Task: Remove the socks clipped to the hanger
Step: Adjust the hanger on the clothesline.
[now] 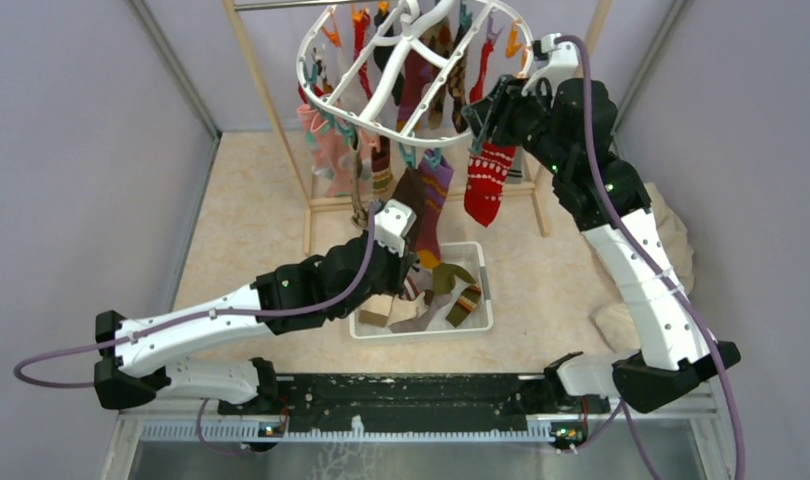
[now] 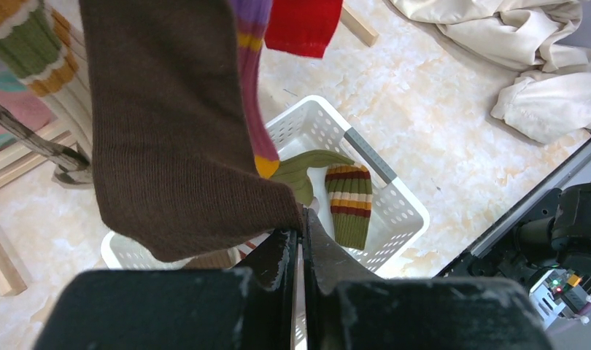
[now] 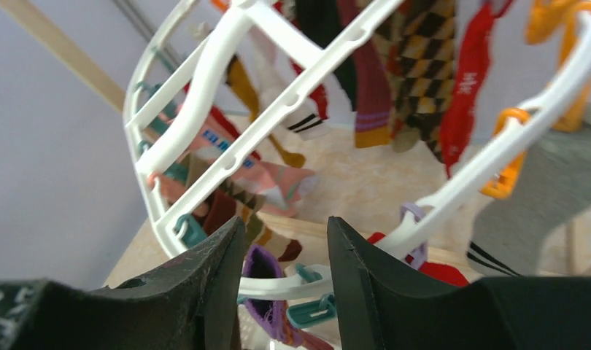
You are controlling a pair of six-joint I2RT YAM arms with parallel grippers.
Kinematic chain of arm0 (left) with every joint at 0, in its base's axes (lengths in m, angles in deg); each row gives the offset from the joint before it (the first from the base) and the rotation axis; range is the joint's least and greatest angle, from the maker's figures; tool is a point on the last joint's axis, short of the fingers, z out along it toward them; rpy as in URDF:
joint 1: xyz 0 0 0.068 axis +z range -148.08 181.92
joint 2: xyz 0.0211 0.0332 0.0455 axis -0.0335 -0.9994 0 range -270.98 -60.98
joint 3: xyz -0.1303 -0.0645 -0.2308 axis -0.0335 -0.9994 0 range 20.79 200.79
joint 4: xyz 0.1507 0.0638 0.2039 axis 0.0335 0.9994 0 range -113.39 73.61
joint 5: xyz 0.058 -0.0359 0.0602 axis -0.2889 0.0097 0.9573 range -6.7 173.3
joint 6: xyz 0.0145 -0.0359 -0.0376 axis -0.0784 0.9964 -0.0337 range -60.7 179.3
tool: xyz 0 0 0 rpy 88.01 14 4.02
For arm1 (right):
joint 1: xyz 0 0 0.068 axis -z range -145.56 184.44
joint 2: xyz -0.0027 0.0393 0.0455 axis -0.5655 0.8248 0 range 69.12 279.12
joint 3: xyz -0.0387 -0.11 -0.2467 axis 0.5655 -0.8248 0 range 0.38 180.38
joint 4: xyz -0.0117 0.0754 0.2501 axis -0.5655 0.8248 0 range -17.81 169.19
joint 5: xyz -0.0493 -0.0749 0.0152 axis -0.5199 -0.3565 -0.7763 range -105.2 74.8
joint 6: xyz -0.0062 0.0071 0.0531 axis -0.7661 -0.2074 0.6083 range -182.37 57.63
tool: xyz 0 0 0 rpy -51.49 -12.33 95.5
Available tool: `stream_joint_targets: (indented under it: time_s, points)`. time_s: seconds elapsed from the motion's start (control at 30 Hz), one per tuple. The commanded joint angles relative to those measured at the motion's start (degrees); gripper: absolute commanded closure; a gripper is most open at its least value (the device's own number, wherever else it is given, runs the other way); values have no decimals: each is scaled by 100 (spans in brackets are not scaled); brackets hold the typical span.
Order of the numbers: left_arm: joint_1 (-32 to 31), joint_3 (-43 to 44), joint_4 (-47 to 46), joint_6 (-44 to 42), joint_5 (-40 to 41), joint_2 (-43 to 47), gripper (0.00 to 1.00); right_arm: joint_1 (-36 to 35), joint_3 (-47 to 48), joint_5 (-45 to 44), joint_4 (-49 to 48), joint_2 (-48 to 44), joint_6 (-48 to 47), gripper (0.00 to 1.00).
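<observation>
**Left of the hanger.** The left arm [image 1: 211, 320] is shown reaching in from below and left of the hanger [image 1: 303, 60]. The left jaws are closed tight on the lower corner of a brown sock [image 2: 168, 124], which hangs beneath the hanger's near rim.

**Beneath the hanger.** A white slotted basket [image 1: 481, 322] is set on the desk [image 1: 241, 220] directly under the near rim. Loose socks [image 1: 451, 295] are seen inside it, among them a green one and an olive one with red stripes. A purple striped sock [image 1: 433, 200] hangs just right of the brown one, and a red sock [image 1: 489, 180] with white dots hangs further right. More socks are clipped around the hanger's far rim.

**Right of the hanger.** The right arm [image 1: 631, 250] is raised to the hanger's right rim. The right jaws are held partly open and astride the rim, with nothing gripped. A teal clip [image 3: 311, 310] and the top of the purple sock lie between them.

**Far right of the hanger.** A crumpled cream cloth [image 1: 671, 230] lies on the desk.
</observation>
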Motion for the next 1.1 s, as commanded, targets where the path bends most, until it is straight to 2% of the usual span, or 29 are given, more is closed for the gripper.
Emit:
stream_joint_targets:
  time_s: [0.0, 0.37, 0.57, 0.8, 1.07]
  points:
    - [-50, 129, 43, -69, 9, 115, 93, 473, 53, 25, -139, 43, -147, 53]
    - [-94, 368, -78, -225, -111, -45, 93, 1600, 200, 558, -617, 713, -88, 53]
    - [-94, 422, -133, -285, -155, -154, 92, 1914, 645, 904, -971, 1334, 121, 52]
    - [-99, 526, -284, -352, -265, -337, 92, 1951, 1498, 888, -631, 1693, -128, 51]
    - [-94, 557, -530, -457, -342, -551, 92, 2396, 3049, 1060, -92, 2495, -7, 50]
